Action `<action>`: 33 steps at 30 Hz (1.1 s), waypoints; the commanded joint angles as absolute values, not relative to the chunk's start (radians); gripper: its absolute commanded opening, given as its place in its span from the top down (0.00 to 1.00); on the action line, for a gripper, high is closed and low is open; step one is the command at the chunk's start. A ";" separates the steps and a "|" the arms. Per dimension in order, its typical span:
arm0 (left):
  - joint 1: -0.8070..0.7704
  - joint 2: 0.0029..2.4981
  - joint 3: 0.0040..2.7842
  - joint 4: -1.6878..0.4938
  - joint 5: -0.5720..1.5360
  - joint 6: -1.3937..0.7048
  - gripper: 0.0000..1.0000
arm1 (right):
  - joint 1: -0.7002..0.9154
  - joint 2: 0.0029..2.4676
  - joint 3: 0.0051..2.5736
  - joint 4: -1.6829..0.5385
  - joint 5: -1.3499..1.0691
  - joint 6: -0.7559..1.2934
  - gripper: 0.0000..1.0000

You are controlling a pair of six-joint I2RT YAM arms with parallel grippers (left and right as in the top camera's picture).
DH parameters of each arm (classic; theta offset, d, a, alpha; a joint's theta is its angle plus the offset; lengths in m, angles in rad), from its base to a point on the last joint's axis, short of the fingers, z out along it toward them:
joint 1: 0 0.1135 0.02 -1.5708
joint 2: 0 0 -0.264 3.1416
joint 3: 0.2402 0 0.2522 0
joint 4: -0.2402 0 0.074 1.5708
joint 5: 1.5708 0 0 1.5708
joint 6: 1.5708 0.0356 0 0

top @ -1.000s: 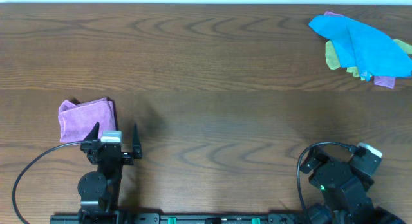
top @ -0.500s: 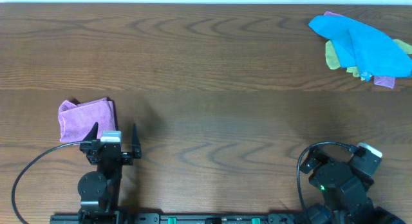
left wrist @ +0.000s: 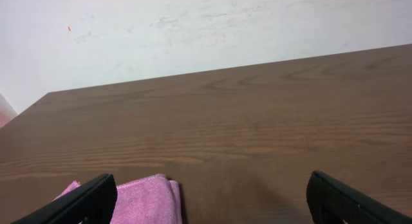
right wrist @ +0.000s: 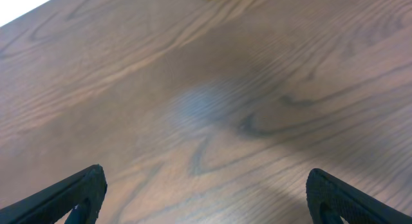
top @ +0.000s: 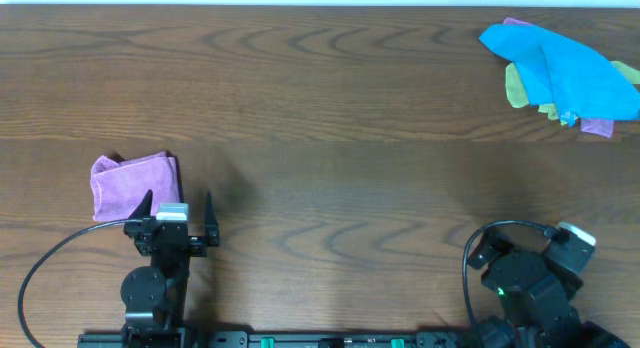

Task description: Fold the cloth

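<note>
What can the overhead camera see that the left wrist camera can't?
Only overhead: the blue cloth heaped at the far right, and the right arm. Only left wrist: scuff marks on the white wall behind the table. Both: the lilac cloth, the brown table and the open left end effector.

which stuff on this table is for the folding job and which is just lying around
For the job:
- the lilac cloth, lying by the left gripper
- the left gripper, open, holding nothing

Lying about:
- the blue cloth at the far right corner
- the yellow-green cloth peeking out under it
</note>
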State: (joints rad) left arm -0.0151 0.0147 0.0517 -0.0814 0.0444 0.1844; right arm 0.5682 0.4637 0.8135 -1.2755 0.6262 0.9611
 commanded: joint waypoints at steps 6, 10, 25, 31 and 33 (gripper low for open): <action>-0.019 0.004 0.015 -0.098 0.019 0.199 0.05 | 0.391 0.449 0.795 -1.248 0.647 0.960 0.01; -0.019 0.004 0.015 -0.099 0.019 0.199 0.05 | 0.279 0.389 0.716 -1.153 0.572 0.960 0.01; -0.019 0.004 0.015 -0.098 0.019 0.199 0.05 | 0.044 0.181 0.322 -0.742 0.182 0.329 0.01; -0.019 0.004 0.015 -0.098 0.019 0.199 0.05 | 0.004 0.152 0.260 -0.724 0.143 0.201 0.01; -0.019 0.004 0.015 -0.099 0.019 0.199 0.05 | -0.005 0.141 0.246 -0.720 0.120 0.121 0.01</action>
State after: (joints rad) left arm -0.0151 0.0128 0.0509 -0.0811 0.0437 0.1848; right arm 0.0097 0.1593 0.2607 -0.7277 0.1642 0.2588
